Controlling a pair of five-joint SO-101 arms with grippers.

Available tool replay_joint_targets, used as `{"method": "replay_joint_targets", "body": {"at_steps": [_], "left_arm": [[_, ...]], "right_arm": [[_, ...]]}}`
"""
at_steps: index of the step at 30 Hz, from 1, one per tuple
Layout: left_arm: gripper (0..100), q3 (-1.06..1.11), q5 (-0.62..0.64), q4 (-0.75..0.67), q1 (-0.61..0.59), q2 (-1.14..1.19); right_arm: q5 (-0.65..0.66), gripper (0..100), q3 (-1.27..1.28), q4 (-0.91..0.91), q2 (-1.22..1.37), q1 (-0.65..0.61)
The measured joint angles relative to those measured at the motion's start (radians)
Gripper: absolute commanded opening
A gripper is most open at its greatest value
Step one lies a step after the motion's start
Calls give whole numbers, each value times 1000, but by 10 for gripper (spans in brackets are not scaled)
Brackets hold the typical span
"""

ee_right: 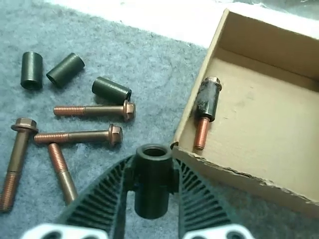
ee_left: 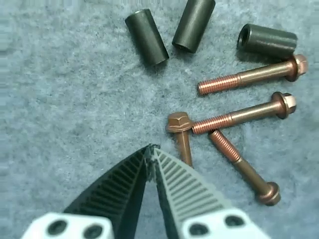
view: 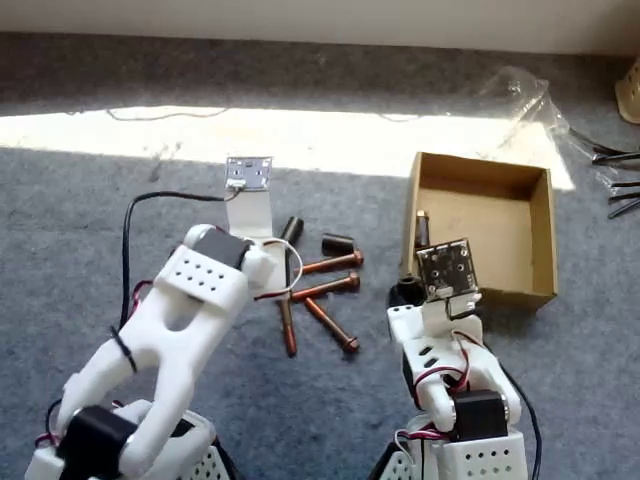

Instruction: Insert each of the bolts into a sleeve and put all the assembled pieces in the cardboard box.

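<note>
Beside the cardboard box [ee_right: 264,119], a sleeve [ee_right: 152,179] sits clamped between right jaws; left jaws together.

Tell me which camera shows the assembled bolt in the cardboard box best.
The right wrist view: the assembled bolt sits close up, sleeve on its shank, by the cardboard box wall. The high view shows that bolt small, near that same wall.

The worktop [view: 70,200] is covered with a grey carpet-like fabric, and a bright strip of light crosses its far part. On it four copper bolts [ee_left: 247,75] lie close together, with three dark sleeves [ee_left: 146,37] just beside them. The open cardboard box [view: 482,172] stands near the bolts, and a clear plastic bag [view: 520,95] lies beyond the box
</note>
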Motion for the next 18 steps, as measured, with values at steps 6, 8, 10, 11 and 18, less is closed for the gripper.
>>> {"method": "replay_joint_targets", "body": {"at_steps": [6,8,10,11,18], "left_arm": [[8,-121,75,0,3,210],[8,-143,86,0,15,259],[8,-169,91,25,35,299],[8,-186,91,40,49,318],[8,-278,91,137,120,391]], "right_arm": [[-2,4,0,0,0,0],[-2,4,0,0,0,0],[-2,4,0,0,0,0],[-2,4,0,0,0,0],[-2,4,0,0,0,0]]}}
